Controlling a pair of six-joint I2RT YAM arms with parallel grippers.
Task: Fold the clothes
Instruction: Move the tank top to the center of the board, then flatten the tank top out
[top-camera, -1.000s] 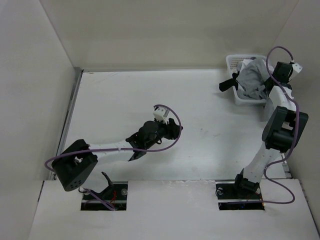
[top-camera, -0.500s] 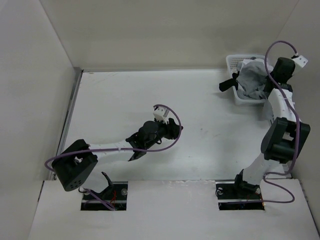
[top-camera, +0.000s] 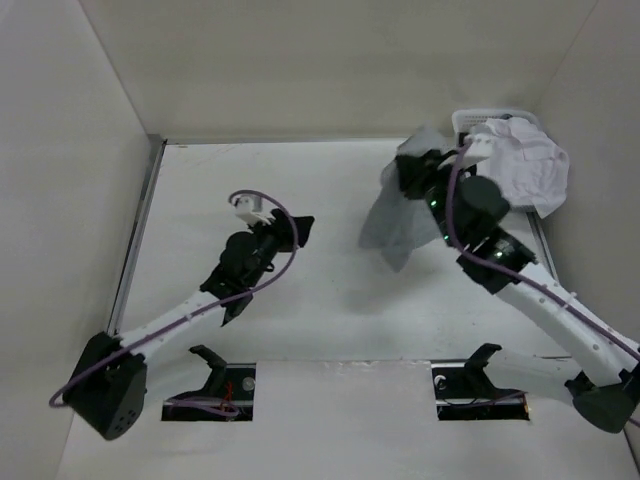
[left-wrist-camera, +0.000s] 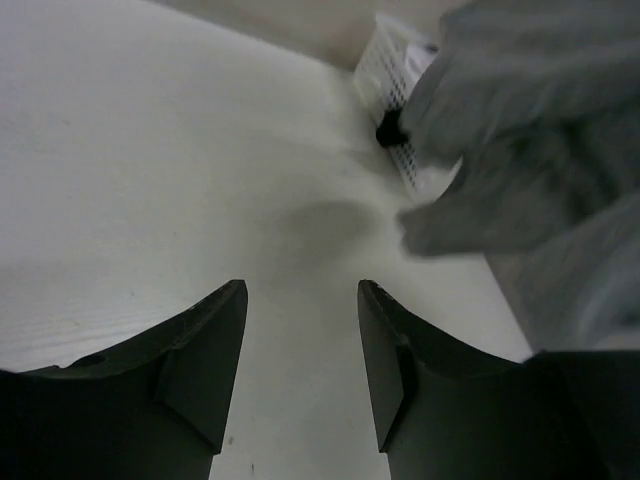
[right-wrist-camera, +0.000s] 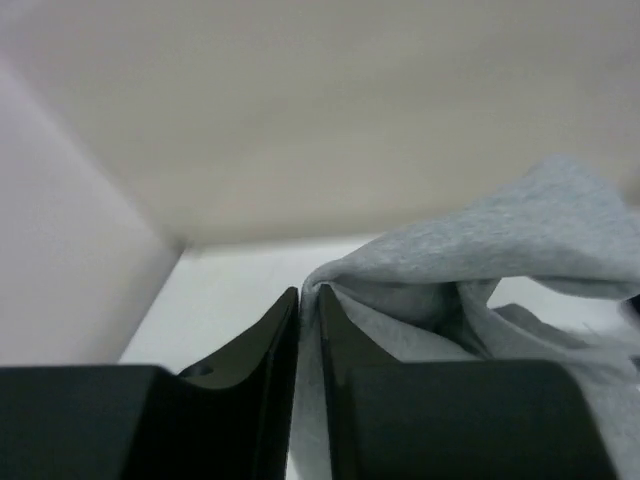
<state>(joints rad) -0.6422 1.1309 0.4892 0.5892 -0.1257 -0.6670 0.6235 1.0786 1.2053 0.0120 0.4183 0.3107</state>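
The clothes, a light-grey T-shirt (top-camera: 392, 222), hang bunched in the air above the table's far right, clear of the basket. My right gripper (top-camera: 408, 176) is shut on a fold near the top of it. In the right wrist view the right gripper (right-wrist-camera: 308, 292) has its jaws pressed together, with the grey T-shirt (right-wrist-camera: 480, 262) pinched between them. My left gripper (top-camera: 298, 226) hovers over the middle of the table, left of the shirt and apart from it. Seen from the left wrist, the left gripper (left-wrist-camera: 300, 292) is open and empty, and the grey T-shirt (left-wrist-camera: 530, 150) hangs ahead to the right.
A white plastic basket (top-camera: 466, 120) stands at the far right corner with a white shirt (top-camera: 530, 165) heaped in it. The basket (left-wrist-camera: 392, 68) also shows behind the hanging shirt in the left wrist view. Walls close the table on the left, back and right.
The right arm has swung left out of the basket, lifting the grey T-shirt over the table. The white shirt now lies uncovered. The left arm has stretched further back and left.
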